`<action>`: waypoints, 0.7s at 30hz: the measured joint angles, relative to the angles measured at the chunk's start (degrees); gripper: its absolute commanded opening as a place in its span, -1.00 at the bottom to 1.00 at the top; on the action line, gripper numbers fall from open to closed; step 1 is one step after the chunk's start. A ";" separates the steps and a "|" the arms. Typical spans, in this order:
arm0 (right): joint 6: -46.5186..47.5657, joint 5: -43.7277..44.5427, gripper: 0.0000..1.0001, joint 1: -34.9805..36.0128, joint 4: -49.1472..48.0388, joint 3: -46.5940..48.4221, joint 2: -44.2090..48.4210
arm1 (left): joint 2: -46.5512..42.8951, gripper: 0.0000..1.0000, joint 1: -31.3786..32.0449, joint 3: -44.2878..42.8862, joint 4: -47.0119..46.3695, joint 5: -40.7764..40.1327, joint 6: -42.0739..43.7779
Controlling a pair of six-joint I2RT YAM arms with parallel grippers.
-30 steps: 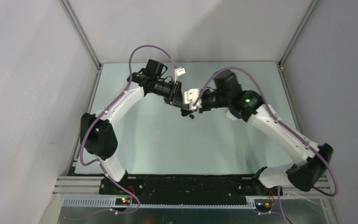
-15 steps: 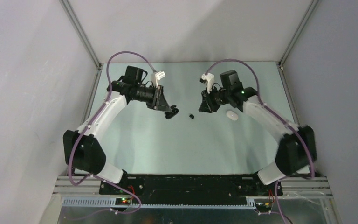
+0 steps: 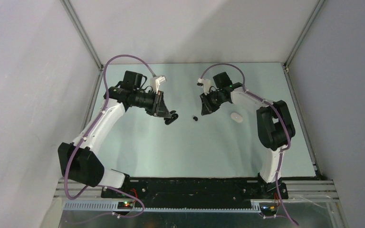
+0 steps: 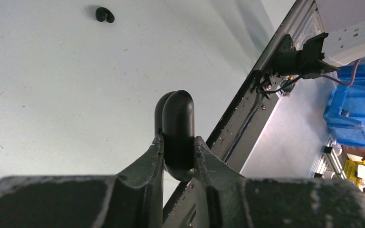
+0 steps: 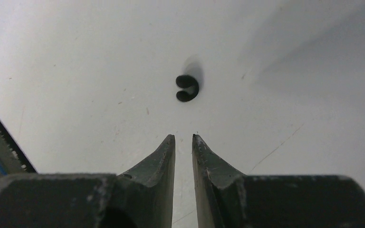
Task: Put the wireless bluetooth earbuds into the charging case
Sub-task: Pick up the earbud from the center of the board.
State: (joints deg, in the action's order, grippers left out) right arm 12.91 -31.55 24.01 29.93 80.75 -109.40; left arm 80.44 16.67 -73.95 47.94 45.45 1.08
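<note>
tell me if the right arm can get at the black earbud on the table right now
Probably yes. The black earbud lies on the table straight ahead of the right fingers, with nothing between. They stand only narrowly apart, so they would likely need to open wider first.

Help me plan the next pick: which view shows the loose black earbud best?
The right wrist view: the black earbud lies centred and large, just ahead of the right gripper. The left wrist view catches it small, top left; the top view shows only a dark speck.
</note>
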 measured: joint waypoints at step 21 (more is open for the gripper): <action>5.25 5.01 -0.53 3.96 -0.28 7.93 -10.60 | 0.00 -1.00 -1.29 0.04 0.42 -0.39 0.48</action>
State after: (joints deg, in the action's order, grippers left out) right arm 18.15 -26.55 27.97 29.65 88.68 -120.01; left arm 80.44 15.38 -73.91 48.36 45.06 1.56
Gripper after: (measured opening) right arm 0.228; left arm 0.251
